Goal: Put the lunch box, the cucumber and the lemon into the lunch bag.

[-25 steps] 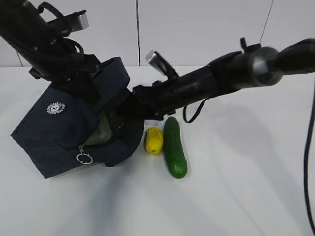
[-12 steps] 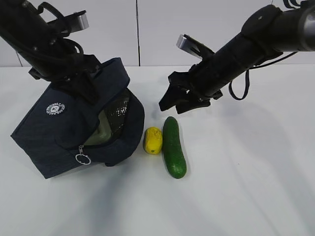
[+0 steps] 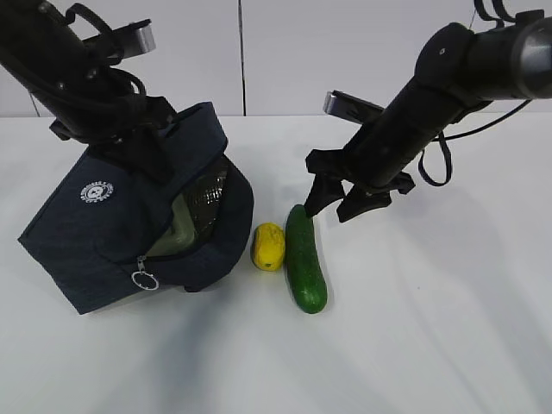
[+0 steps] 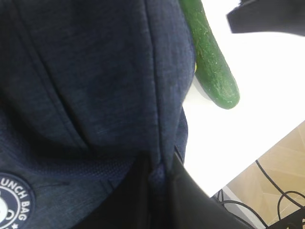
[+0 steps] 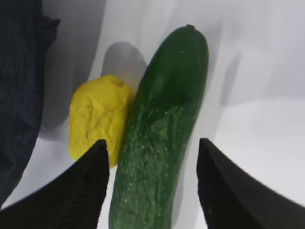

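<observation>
Since a second ago the right tool (image 3: 329, 203) has pulled out of the lunch bag's (image 3: 103, 233) mouth and now hangs, jaws apart, over the far end of the cucumber (image 3: 305, 259). Right to left on the desk (image 3: 431, 345): cucumber, then lemon (image 3: 268, 246) touching its side, then the bag with the lunch box (image 3: 185, 226) inside, held tipped by the left tool (image 4: 159, 188), clamped on its fabric. Descend straddling the cucumber alone; one finger (image 5: 88, 183) must slip between it and the lemon.

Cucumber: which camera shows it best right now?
The right wrist view: the cucumber fills the frame between the open right gripper fingers, beside the lemon. The exterior view shows it whole but small. The left wrist view shows only part.
</observation>
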Controlling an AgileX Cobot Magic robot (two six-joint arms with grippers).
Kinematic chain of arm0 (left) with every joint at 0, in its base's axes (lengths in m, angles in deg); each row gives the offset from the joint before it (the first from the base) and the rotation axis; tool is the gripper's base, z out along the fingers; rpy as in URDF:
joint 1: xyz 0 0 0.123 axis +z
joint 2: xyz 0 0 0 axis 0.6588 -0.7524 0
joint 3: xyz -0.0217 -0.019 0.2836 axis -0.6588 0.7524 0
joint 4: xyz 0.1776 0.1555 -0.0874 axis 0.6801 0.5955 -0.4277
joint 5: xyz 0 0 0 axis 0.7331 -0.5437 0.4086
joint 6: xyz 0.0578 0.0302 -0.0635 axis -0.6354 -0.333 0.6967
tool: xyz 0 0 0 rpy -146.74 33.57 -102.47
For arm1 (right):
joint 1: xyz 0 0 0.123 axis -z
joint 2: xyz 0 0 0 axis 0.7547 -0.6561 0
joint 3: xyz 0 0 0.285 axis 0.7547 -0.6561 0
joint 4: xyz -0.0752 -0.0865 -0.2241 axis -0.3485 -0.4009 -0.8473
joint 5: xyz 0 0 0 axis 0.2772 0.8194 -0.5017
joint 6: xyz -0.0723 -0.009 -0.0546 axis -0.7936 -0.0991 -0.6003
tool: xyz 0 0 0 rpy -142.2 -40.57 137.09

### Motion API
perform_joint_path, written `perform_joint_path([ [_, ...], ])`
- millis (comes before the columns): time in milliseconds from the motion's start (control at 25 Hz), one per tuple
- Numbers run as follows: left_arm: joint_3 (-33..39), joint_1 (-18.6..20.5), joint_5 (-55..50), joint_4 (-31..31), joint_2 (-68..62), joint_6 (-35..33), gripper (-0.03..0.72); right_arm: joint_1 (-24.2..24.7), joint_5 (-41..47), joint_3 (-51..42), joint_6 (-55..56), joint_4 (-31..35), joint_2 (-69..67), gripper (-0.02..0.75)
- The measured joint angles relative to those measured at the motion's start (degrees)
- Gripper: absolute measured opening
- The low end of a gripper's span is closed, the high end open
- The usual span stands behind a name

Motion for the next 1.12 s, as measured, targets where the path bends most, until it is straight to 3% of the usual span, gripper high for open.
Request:
perform_joint_path([
  [640,0.0,0.0,-0.8,0.9,0.0,0.0,0.019,-2.7,-4.5,3.8,2.4,1.4,-7.7,0.446],
  [920,0.0,0.0,-1.0,1.0,0.0,0.0,0.019,-2.7,-4.0,5.2,3.0,1.4,-8.8,0.344],
  [1120,0.0,0.0,-1.1,1.0,0.0,0.0,0.019,-2.7,-3.8,5.2,3.0,0.9,-8.8,0.329],
])
